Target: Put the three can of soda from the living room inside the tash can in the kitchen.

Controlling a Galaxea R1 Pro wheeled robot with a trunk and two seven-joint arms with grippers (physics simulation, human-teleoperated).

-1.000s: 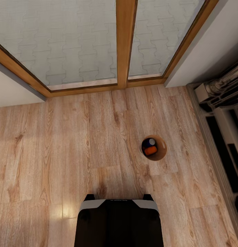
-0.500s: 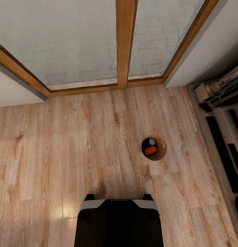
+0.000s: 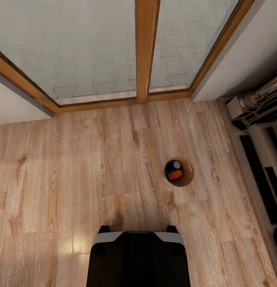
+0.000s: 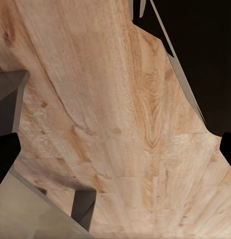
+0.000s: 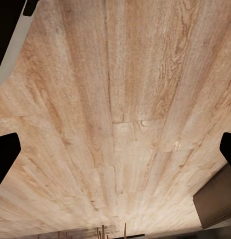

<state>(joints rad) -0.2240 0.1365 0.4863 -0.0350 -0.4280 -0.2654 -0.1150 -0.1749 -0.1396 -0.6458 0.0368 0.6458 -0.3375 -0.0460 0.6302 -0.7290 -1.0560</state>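
Pale wood planks cover most of the head view, and the bin (image 3: 178, 172) sits on the floor (image 3: 74, 167) right of centre, a bit ahead of the robot's dark base (image 3: 138, 259) at the bottom edge. Inside the bin I can make out a blue can (image 3: 174, 165) with its grey top showing and an orange can (image 3: 175, 175) lying just below it, touching or nearly so. A third can isn't something I can pick out; it might be hidden under the other two, can't tell.

Upper part of the frame is a wood-framed glass door (image 3: 146, 48) with paving behind it, and dark shelving (image 3: 262, 159) runs down the right edge.

Left pincer (image 4: 115, 149): dark fingertips sit at opposite edges of the wrist view, so spread wide with nothing between them, just floor. Right pincer (image 5: 115, 149) looks the same, wide apart and empty.

My read is the arms hang down at the sides pointing at the floor because nothing is being carried, and the bin stands on open floor so it's easy to reach from above.
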